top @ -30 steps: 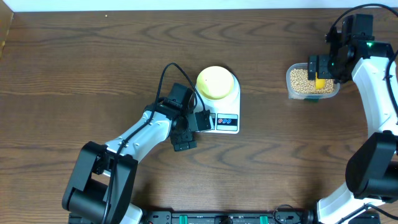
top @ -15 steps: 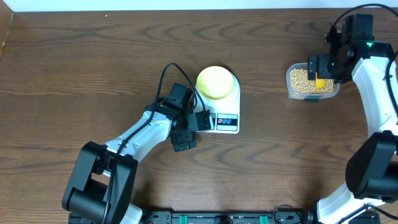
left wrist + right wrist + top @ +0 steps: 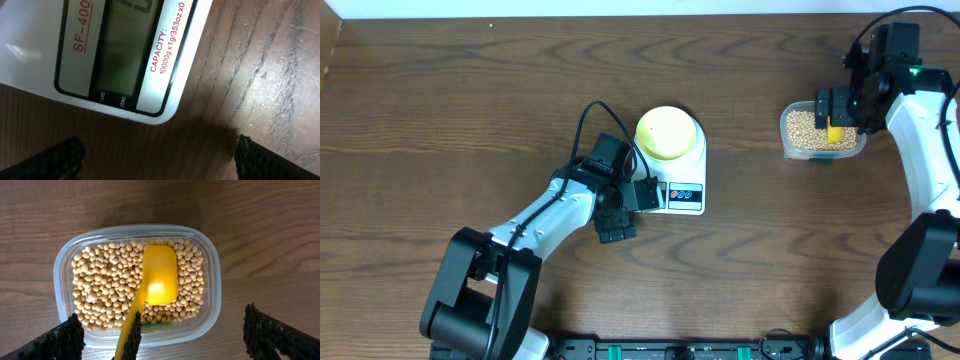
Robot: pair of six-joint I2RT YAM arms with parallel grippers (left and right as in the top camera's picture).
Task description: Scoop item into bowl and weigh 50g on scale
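One scale (image 3: 685, 196). One bowl (image 3: 666, 132). One tub (image 3: 214, 295). One scoop (image 3: 160, 275). Beans (image 3: 100, 290): far too many to count. Two grippers: left gripper (image 3: 159, 157), right gripper (image 3: 162, 339).

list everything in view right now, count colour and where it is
table: one, dark brown wood, under everything
scale: one, white, middle of the table
bowl: one, pale yellow, on the scale, looks empty
tub: one, clear plastic, far right of the table
beans: many, tan, filling the tub
scoop: one, yellow, lying on the beans
left arm: one, white and black, reaching toward the scale's front
left tool: one, black, open, at the scale's front corner
right arm: one, white and black, along the right edge
right tool: one, black, open, over the tub
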